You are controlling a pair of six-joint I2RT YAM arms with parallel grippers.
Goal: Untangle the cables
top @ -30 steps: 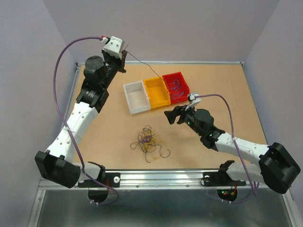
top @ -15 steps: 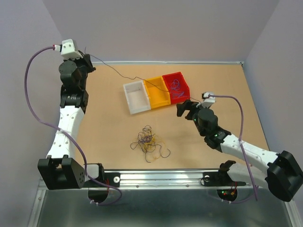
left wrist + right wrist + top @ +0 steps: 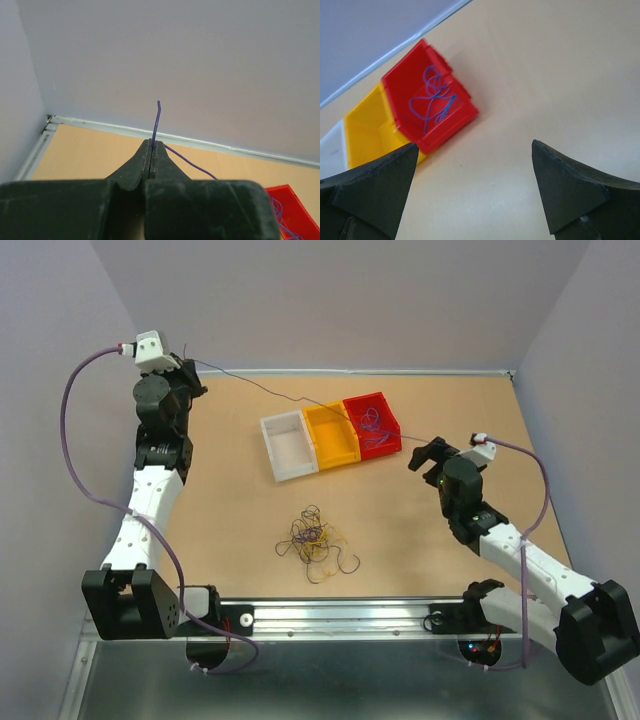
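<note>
A fist-sized tangle of thin purple, yellow and dark cables (image 3: 315,541) lies on the table, front of centre. My left gripper (image 3: 188,372) is raised at the far left corner, shut on one thin purple wire (image 3: 155,120). That wire (image 3: 270,391) stretches taut from it across over the bins and past the red one (image 3: 372,425), towards my right gripper. My right gripper (image 3: 430,455) is open and empty, just right of the red bin, above bare table.
Three small bins stand in a row at the back centre: white (image 3: 289,447), yellow (image 3: 333,435) and red. The enclosure walls (image 3: 330,300) close in the back and sides. A metal rail (image 3: 340,615) runs along the near edge.
My left arm swung from near the bins to the far left corner, drawing the purple wire out long. My right gripper drew back to the right, away from the red bin.
</note>
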